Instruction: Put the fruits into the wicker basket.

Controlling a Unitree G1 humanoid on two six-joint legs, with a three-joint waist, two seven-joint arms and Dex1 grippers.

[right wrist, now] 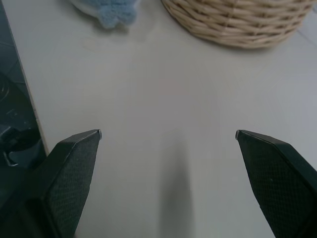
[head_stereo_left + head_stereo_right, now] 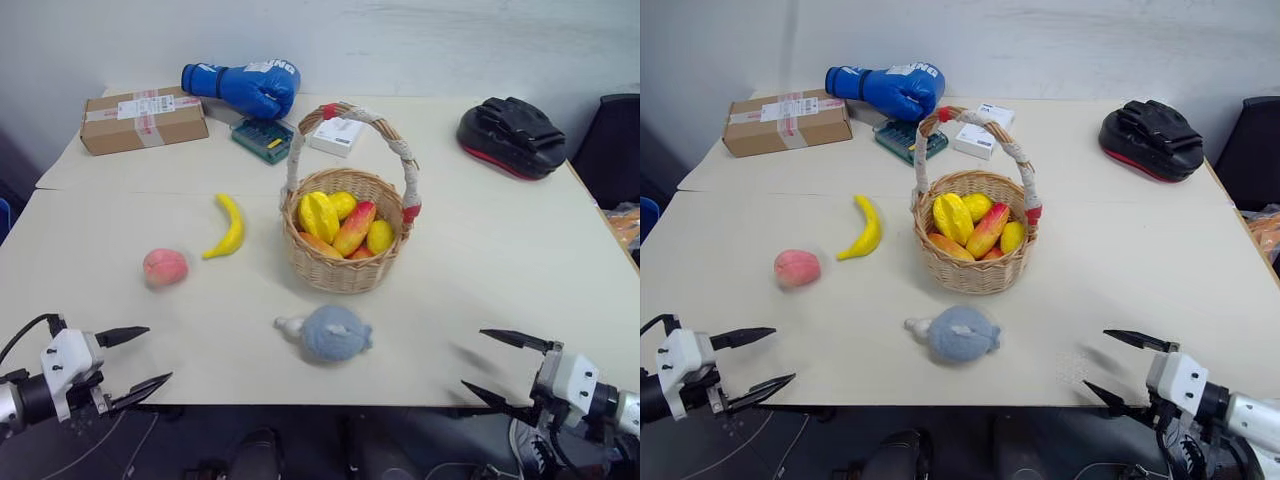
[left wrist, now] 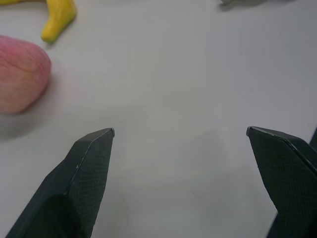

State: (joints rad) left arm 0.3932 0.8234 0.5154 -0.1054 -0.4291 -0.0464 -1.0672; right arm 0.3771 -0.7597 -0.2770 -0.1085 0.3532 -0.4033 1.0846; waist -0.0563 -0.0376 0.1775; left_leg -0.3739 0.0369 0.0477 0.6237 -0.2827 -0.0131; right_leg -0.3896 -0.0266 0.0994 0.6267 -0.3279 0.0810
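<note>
No legible txt, labels blurred

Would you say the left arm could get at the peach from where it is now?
Probably yes. The left gripper is open at the table's near edge, and the peach lies just ahead of it on bare tabletop. The banana lies further back, not between them.

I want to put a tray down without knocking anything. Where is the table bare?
Bare: the wide stretch of the cream table between the round wicker basket and the black padded mitt. Crowded: the far side, with the blue boxing glove, brown cardboard box, green case and white box.
</note>
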